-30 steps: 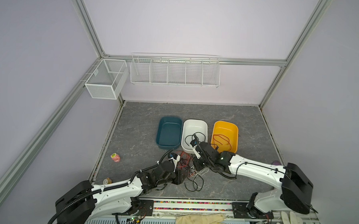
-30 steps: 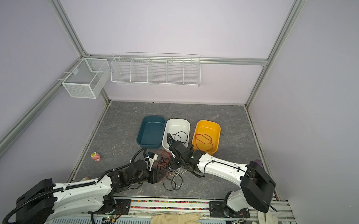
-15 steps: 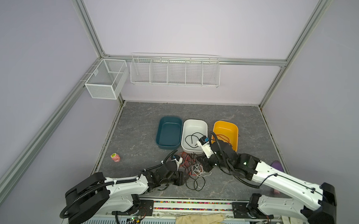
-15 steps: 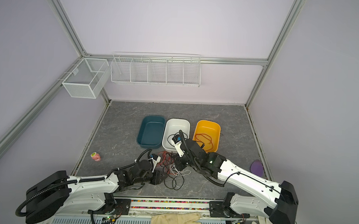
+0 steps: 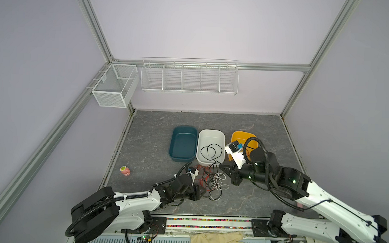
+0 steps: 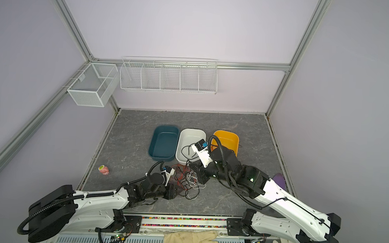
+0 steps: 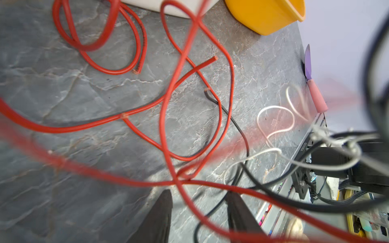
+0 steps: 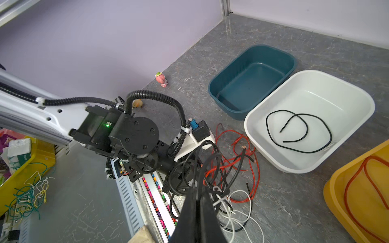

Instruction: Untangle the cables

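- A tangle of thin red, black and white cables point(image 5: 211, 181) is lying on the grey stone-patterned tabletop point(image 5: 154, 133), just in front of a white plastic tub point(image 5: 211, 132) and between the two arms
- The right gripper point(image 8: 197, 195) is reaching into the tangle from the right side, its black jaws pressed together and pinching a black strand, while black and white loops are standing up off the table around its tip
- The left gripper point(image 7: 200, 199) is sitting low at the near left edge of the tangle; its jaws are standing apart, and red and black strands are running across the gap without being clamped
- A single black cable point(image 5: 211, 151) is lying coiled inside the white tub
- A single red cable point(image 8: 346, 190) is looping inside a yellow plastic tub point(image 8: 370, 199), which is standing just right of the white one
- A teal plastic tub point(image 5: 172, 148) is standing just left of the white one
- A small pink toy figure point(image 5: 125, 171) is sitting well apart, over by the left wall
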`<action>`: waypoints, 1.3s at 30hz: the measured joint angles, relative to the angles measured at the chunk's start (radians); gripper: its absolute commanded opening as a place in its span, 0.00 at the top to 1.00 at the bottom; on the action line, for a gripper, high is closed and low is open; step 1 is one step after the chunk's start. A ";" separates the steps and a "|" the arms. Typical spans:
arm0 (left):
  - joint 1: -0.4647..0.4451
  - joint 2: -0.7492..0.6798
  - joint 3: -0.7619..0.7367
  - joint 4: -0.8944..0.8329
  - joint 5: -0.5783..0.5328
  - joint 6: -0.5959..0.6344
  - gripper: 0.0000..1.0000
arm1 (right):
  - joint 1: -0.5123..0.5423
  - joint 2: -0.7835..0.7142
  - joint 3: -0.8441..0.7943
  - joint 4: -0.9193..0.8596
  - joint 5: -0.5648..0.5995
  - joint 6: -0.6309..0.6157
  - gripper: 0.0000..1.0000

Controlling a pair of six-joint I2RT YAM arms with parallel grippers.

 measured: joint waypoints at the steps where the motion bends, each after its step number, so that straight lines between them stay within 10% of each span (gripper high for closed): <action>1: 0.000 0.000 0.000 0.001 0.000 -0.002 0.57 | 0.000 -0.002 0.013 -0.010 0.003 -0.003 0.93; 13: 0.000 -0.108 -0.003 -0.019 0.000 -0.002 0.55 | 0.000 -0.061 0.071 -0.054 0.019 -0.014 0.93; 25: 0.000 -0.515 -0.072 0.004 0.037 -0.021 0.50 | 0.000 -0.042 0.009 -0.035 0.051 0.000 0.94; 39: -0.002 -0.463 -0.121 0.171 0.068 -0.105 0.43 | 0.001 -0.011 -0.029 0.039 0.026 0.032 0.94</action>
